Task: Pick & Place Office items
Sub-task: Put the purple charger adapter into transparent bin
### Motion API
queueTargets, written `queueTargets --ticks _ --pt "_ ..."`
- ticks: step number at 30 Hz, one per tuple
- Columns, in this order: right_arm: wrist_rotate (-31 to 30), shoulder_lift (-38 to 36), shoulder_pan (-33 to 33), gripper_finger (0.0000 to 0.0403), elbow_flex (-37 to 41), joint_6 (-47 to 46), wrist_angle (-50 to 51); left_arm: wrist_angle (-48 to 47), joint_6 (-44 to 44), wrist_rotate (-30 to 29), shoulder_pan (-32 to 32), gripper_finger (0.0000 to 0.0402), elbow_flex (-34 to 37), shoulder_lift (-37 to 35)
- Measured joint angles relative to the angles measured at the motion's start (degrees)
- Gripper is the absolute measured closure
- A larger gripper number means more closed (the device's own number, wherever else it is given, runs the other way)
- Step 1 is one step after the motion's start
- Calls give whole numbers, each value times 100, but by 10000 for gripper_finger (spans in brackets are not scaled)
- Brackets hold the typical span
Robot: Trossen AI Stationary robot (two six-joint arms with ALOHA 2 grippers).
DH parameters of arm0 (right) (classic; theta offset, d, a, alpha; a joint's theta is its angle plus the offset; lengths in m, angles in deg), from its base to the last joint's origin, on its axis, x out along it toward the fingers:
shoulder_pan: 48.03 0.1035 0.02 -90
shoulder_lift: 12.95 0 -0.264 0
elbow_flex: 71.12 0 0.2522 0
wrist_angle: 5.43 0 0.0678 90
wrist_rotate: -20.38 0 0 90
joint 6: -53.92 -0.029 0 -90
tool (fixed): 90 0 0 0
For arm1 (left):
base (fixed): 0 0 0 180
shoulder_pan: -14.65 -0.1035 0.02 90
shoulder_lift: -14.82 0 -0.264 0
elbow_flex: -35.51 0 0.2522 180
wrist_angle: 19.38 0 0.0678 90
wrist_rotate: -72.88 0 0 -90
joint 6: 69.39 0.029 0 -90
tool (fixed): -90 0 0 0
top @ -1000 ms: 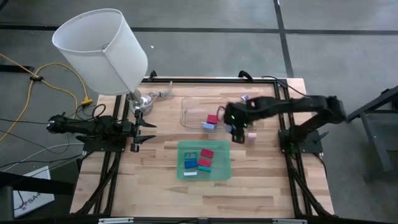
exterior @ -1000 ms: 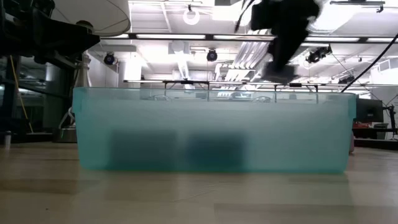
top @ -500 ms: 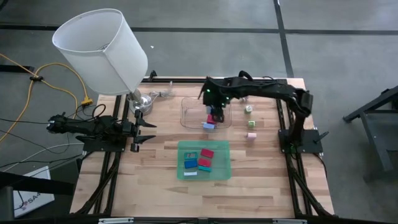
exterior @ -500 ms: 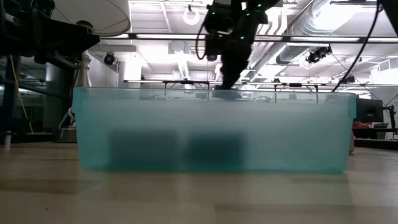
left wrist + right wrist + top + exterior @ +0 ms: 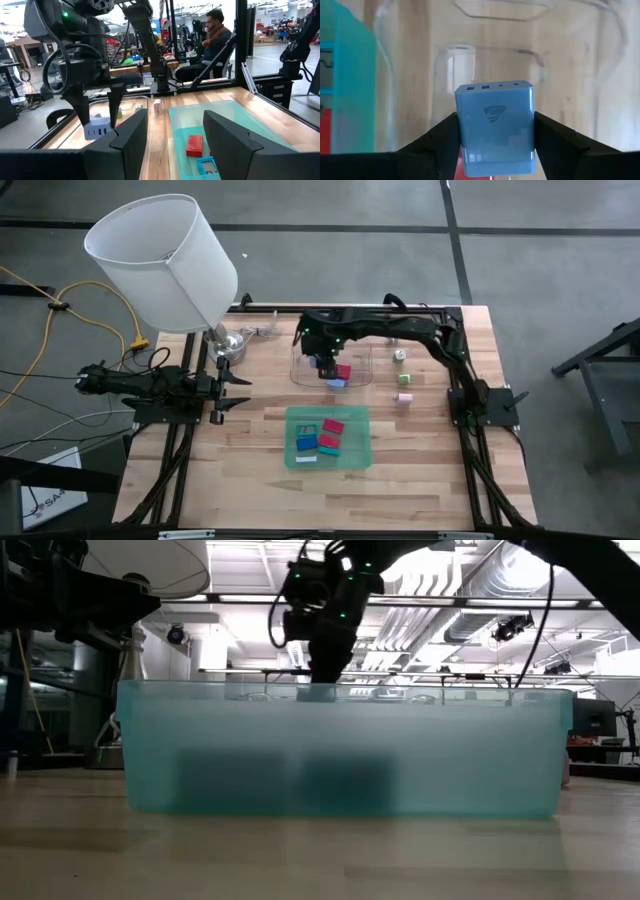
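Pale blue block (image 5: 495,125) clamped in right pincer (image 5: 492,137) | lower edge cut off | left pincer (image 5: 172,135) apart.

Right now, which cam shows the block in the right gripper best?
Right wrist view: the pale blue block fills the frame between the fingers. Left wrist view shows it side-on, farther off. In the high view the arm covers it; in the low view the tray hides it.

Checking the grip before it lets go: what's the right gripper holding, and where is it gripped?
The right gripper pinches a pale blue block by its two opposite side faces.
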Motion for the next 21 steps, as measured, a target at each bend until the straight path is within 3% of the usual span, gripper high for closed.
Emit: queueTargets --ticks 4,10,21 --pt "98 327 80 195 -390 -31 282 -2 0 0 2 215 2 2" --pt "407 370 85 195 -346 -90 361 -2 0 0 0 215 1 1" --pt "123 360 110 195 -335 -170 246 0 0 0 0 215 2 0"
